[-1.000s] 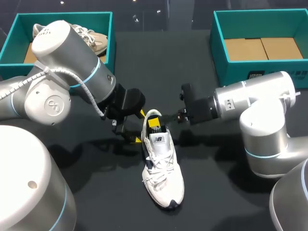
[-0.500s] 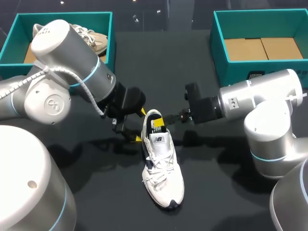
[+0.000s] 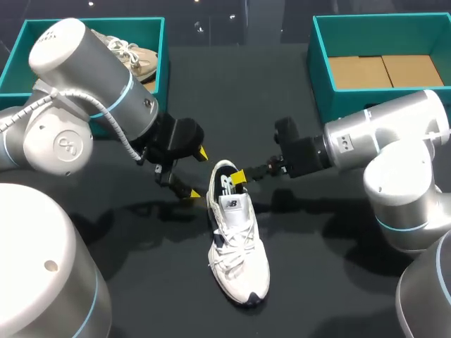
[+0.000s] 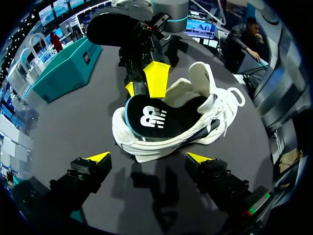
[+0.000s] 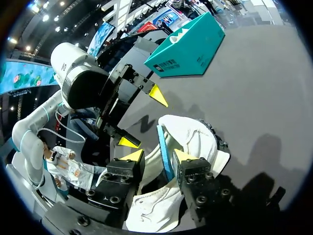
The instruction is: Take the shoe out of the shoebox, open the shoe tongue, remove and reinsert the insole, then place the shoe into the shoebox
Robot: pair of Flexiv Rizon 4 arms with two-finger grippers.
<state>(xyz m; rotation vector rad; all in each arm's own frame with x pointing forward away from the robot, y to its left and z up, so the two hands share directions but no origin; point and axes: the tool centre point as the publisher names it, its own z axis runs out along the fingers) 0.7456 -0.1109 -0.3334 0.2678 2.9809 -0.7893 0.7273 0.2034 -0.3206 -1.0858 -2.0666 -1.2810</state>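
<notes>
Yellow-tipped, my right gripper stands open at the heel of the shoe, with the blue edge of the insole between its fingers. I cannot tell whether they touch it. My left gripper gapes wide and empty just beside the heel. The white, dark-trimmed shoe sits mid-table, toe toward the near edge, its black insole tipped up. A teal shoebox fills the far right corner.
</notes>
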